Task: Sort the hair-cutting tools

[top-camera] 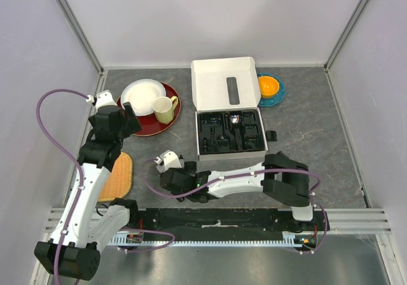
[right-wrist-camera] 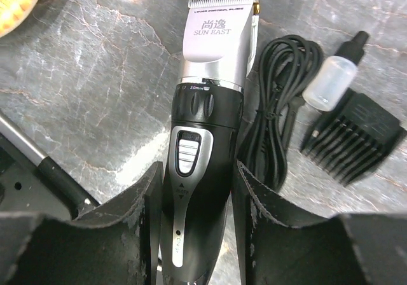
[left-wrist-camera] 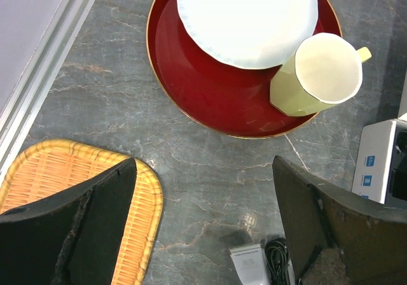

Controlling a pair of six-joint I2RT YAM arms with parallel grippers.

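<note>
Nearest the lens, in the right wrist view: right claw (right-wrist-camera: 197, 189), about half closed, fingers pressed against both sides of the black handle of the hair clipper (right-wrist-camera: 213, 100). Clipper flat on the desk (right-wrist-camera: 95, 75), near centre, blade end pointing far and to the left; seemingly not yet lifted. Just right of it, loose on the desk: a coiled black cord (right-wrist-camera: 273, 94), a small clear bottle (right-wrist-camera: 331, 78) and one comb attachment (right-wrist-camera: 356, 142).

Left claw (left-wrist-camera: 203, 170) spread wide, holding nothing, hanging over bare desk between the woven mat (left-wrist-camera: 57, 170) and the red plate (left-wrist-camera: 191, 88).

Judged partway at best: clipper, comb and the rest waiting outside the black tray (top-camera: 230, 132).

Seen whole only from above: the white box (top-camera: 226, 81), far centre, lid up, tray in front with dark shapes in its compartments, too small to name; also a small black piece (top-camera: 272, 134) just right of the tray, perhaps another comb. Hidden there under the right arm, though plain at the wrist: the clipper and the grip on it.
</note>
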